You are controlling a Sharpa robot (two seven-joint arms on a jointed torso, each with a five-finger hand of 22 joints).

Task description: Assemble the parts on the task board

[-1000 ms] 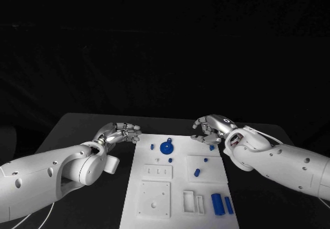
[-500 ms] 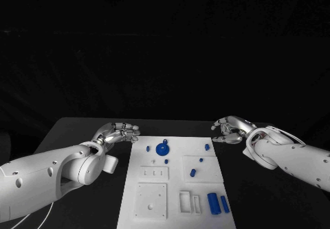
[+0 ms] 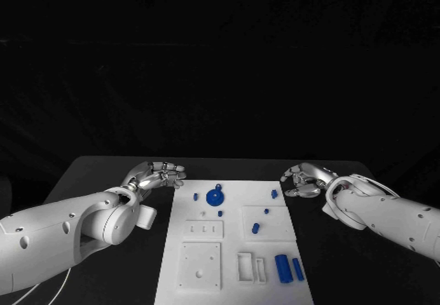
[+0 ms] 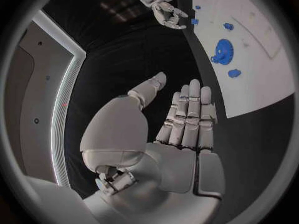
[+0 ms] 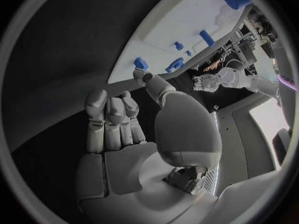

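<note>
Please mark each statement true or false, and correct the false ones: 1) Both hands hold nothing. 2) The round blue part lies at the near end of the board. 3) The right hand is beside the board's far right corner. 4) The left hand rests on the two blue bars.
1) True: the left hand and the right hand hold nothing.
2) False: the round blue part lies near the far end of the task board.
3) True: it sits just off that corner, over the black table.
4) False: the two blue bars lie near the board's near right corner, and the left hand is beside the far left corner.
</note>
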